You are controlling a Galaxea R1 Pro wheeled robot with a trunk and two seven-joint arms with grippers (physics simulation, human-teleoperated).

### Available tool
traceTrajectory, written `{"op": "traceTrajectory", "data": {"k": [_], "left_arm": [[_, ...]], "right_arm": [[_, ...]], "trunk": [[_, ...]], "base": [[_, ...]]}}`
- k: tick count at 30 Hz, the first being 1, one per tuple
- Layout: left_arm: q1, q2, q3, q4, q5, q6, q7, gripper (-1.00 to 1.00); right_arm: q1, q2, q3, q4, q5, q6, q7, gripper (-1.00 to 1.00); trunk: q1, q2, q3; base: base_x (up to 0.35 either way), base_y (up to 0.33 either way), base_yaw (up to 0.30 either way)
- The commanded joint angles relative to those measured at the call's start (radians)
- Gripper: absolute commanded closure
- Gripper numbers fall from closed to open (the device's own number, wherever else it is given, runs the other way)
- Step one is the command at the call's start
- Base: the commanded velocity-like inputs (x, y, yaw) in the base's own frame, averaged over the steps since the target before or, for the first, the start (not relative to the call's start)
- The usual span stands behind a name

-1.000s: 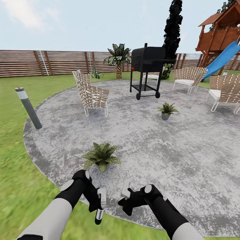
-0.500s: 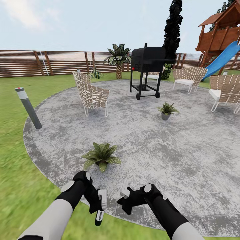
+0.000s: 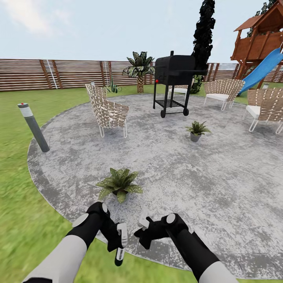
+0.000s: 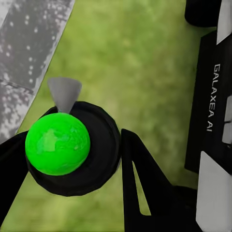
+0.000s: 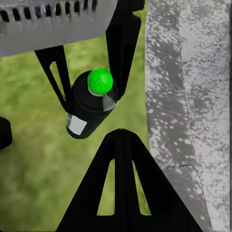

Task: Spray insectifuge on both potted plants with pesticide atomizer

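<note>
The left gripper (image 3: 119, 244) is clamped on the slim dark-green pesticide atomizer (image 3: 119, 255), pointing down over the patio edge at 6 o'clock. The right gripper (image 3: 142, 232) is closed; it has shifted toward the left. The broad-leaved speckled potted plant (image 3: 119, 183) sits just ahead at 12 o'clock, the spiky grey-potted plant (image 3: 196, 131) at 1 o'clock, with nothing between them.

Both arms reach forward and low, the left gripper (image 3: 119, 245) clamped on the atomizer (image 3: 118, 256), the right gripper (image 3: 142, 230) empty beside it.
</note>
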State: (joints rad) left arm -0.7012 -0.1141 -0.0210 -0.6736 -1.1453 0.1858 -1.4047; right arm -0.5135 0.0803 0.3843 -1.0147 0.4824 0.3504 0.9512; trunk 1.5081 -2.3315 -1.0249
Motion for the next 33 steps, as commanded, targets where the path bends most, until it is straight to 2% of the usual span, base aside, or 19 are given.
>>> {"op": "traceTrajectory", "data": {"k": [1,9,14,17,26,27,29,30,33], "left_arm": [[0.000,-0.001,0.000,-0.001,-0.002,0.010,-0.005,1.00],[0.000,0.001,0.001,-0.001,0.057,0.008,-0.007,1.00],[-0.001,0.005,0.005,-0.001,0.113,0.002,-0.015,1.00],[-0.001,0.009,0.008,-0.001,0.158,-0.031,-0.019,1.00],[-0.003,0.011,0.013,0.042,0.171,-0.042,-0.019,1.00],[-0.003,0.011,0.012,0.043,0.186,-0.042,-0.019,1.00],[-0.003,0.013,0.009,0.043,0.244,-0.044,-0.018,1.00],[-0.003,0.013,0.007,0.043,0.260,-0.044,-0.017,1.00],[-0.003,0.014,0.006,0.043,0.275,-0.045,-0.016,1.00]], "right_arm": [[0.000,0.001,0.000,-0.007,0.004,0.007,0.004,1.00],[0.000,0.003,-0.001,-0.012,0.004,0.007,0.004,1.00],[0.000,0.003,-0.001,-0.012,0.004,0.007,0.004,1.00],[0.000,0.003,-0.001,-0.012,0.005,0.007,0.004,1.00],[0.000,0.003,-0.001,-0.012,0.005,0.007,0.004,1.00],[0.000,0.003,-0.001,-0.012,0.005,0.007,0.004,1.00],[0.000,0.003,-0.001,-0.012,0.005,0.007,0.004,1.00],[0.000,0.003,-0.001,-0.012,0.005,0.007,0.004,1.00],[0.000,0.003,-0.001,-0.012,0.005,0.007,0.004,1.00]], "trunk": [[0.000,0.000,-0.001],[0.000,0.000,-0.001],[0.000,0.000,-0.001],[0.000,0.000,-0.001],[0.000,0.000,-0.001],[0.000,0.000,-0.001],[0.000,0.000,-0.001],[0.000,0.000,-0.001],[0.000,0.000,-0.001]], "base": [[0.000,0.000,0.000],[0.000,0.000,0.000],[0.000,0.000,0.000],[0.000,0.000,0.000],[0.000,0.000,0.000],[0.000,0.000,0.000],[0.000,0.000,0.000],[0.000,0.000,0.000],[0.000,0.000,0.000]]}}
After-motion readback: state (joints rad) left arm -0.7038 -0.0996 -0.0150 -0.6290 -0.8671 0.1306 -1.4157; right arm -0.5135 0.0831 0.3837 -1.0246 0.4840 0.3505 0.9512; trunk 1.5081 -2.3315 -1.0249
